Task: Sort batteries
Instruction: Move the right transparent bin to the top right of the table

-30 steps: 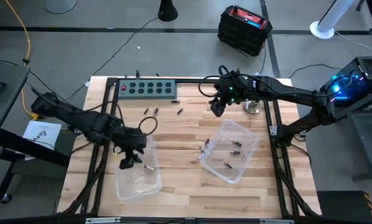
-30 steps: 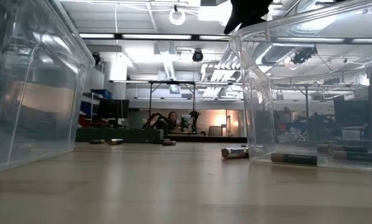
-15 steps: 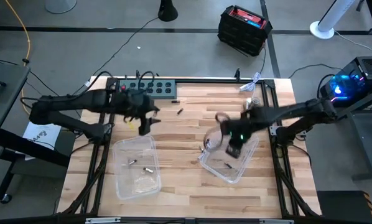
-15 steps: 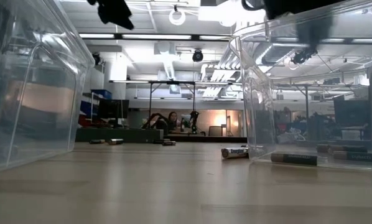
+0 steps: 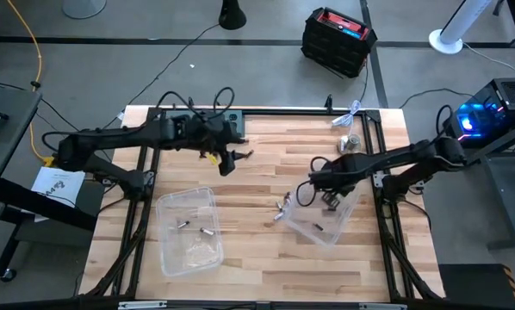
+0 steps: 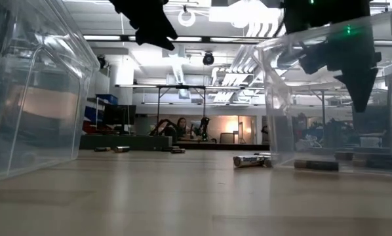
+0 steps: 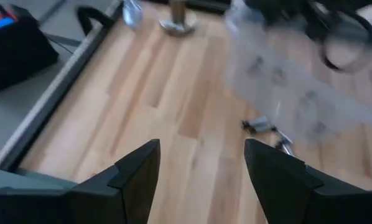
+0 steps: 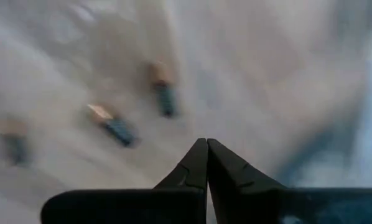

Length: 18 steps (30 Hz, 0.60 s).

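My left gripper (image 5: 227, 164) hangs open above the far middle of the table, next to a loose battery (image 5: 248, 155). Nothing lies between its fingers (image 7: 201, 149). My right gripper (image 5: 329, 201) is shut inside the right clear bin (image 5: 342, 226), its fingertips (image 6: 360, 105) above the bin floor. Several dark batteries (image 8: 163, 91) lie flat on that floor below it. The left clear bin (image 5: 167, 258) holds two batteries (image 5: 204, 232). A few more batteries (image 5: 280, 207) lie on the wood just outside the right bin's left wall.
A grey power strip (image 5: 233, 123) sits along the far edge behind my left arm. A round metal weight (image 5: 350, 143) stands at the far right. A black frame rail (image 5: 380, 181) borders the table. Bare wood lies between the two bins.
My left gripper has risen from the left bin and gone toward the far edge, then right to the table's far middle. My right gripper has come from the far edge toward the near edge and down into the right bin, which has shifted a little.
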Motion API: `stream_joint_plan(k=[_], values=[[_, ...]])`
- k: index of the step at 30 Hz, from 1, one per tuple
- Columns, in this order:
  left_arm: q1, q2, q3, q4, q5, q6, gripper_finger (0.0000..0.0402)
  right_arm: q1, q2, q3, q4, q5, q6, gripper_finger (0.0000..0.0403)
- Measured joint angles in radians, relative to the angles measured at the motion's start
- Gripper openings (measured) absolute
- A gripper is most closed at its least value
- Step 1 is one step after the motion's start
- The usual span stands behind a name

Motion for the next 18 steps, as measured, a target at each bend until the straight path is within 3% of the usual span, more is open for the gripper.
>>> stream_joint_plan(k=[7, 12, 18], values=[[0.001, 0.002, 0.0, -0.018, 0.017, 0.001, 0.0225, -0.124, -0.015, 0.0, -0.094, 0.119, -0.182, 0.0], [0.015, 0.0, 0.0, -0.034, 0.015, 0.019, 0.0225, -0.258, -0.044, -0.001, -0.138, 0.241, -0.225, 0.0], [0.034, 0.001, 0.0, -0.05, 0.014, 0.019, 0.0225, -0.429, -0.073, -0.001, -0.014, 0.348, -0.267, 0.0]])
